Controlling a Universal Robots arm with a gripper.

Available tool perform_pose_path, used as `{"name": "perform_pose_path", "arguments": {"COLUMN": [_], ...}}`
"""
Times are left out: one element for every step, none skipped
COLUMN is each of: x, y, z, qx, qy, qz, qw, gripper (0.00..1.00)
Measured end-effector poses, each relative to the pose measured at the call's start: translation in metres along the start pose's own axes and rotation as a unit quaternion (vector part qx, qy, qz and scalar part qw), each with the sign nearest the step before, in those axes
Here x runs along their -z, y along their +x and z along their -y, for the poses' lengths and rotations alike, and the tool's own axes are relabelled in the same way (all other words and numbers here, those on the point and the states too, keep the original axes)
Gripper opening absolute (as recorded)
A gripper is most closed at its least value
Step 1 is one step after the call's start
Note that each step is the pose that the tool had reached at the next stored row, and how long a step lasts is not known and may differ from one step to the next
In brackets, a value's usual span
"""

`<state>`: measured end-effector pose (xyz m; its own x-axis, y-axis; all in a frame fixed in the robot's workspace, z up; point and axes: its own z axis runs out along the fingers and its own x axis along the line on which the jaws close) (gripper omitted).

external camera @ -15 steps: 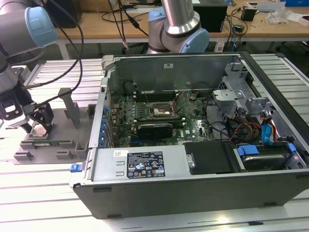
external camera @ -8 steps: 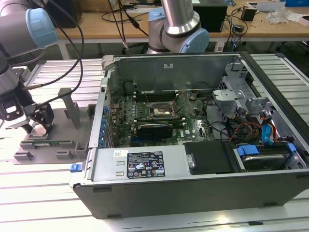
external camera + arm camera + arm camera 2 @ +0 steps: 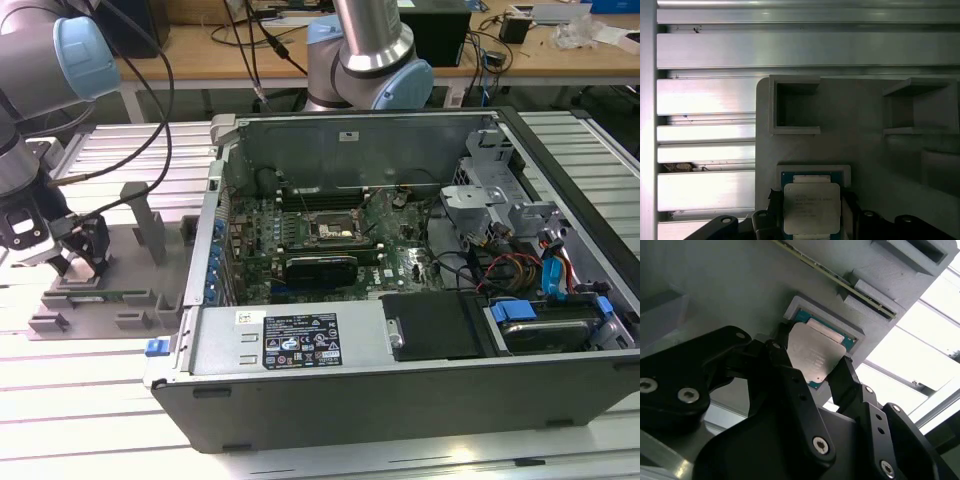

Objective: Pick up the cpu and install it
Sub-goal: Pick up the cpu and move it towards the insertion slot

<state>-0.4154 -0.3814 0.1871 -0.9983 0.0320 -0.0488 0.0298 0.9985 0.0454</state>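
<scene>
Pickup in hand, install not yet begun

The open computer case stands waiting, and its socket near the middle of the board looks empty to me; at nine o'clock of the case in the exterior view lies the grey holder block; the gripper hangs low over it, jaws clamped against two opposite edges of the cpu; the chip sits in its recess or barely above it, I cannot tell which.
</scene>
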Motion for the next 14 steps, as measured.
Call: {"name": "perform_pose_path", "arguments": {"x": [0.0008, 0.0019, 0.0027, 0.0031, 0.0033, 0.0034, 0.0036, 0.0037, 0.0039, 0.0041, 0.0044, 0.0045, 0.0046, 0.0047], "y": [0.0, -0.0001, -0.0001, -0.0001, -0.0001, -0.0002, -0.0002, -0.0001, -0.0002, -0.0002, -0.0002, -0.0002, -0.0002, -0.0002], "z": [0.0, -0.0001, -0.0001, -0.0001, -0.0002, -0.0002, -0.0002, -0.0002, -0.0002, -0.0002, -0.0002, -0.0002, -0.0002, -0.0002], "qx": [0.0, 0.0, 0.0, 0.0, 0.0, 0.0, 0.0, 0.0, 0.0, 0.0, 0.0, 0.0, 0.0, 0.0], "qy": [0.0001, 0.0003, 0.0003, 0.0003, 0.0003, 0.0003, 0.0004, 0.0004, 0.0004, 0.0003, 0.0004, 0.0004, 0.0004, 0.0004], "qz": [0.0, -0.0001, -0.0001, 0.0, -0.0001, -0.0001, 0.0, -0.0001, -0.0001, -0.0001, -0.0002, -0.0002, -0.0001, 0.0], "qw": [1.0, 1.0, 1.0, 1.0, 1.0, 1.0, 1.0, 1.0, 1.0, 1.0, 1.0, 1.0, 1.0, 1.0], "gripper": [0.58, 0.58, 0.58, 0.58, 0.58, 0.58, 0.58, 0.58, 0.58, 0.58, 0.58, 0.56, 0.54, 0.54]}}
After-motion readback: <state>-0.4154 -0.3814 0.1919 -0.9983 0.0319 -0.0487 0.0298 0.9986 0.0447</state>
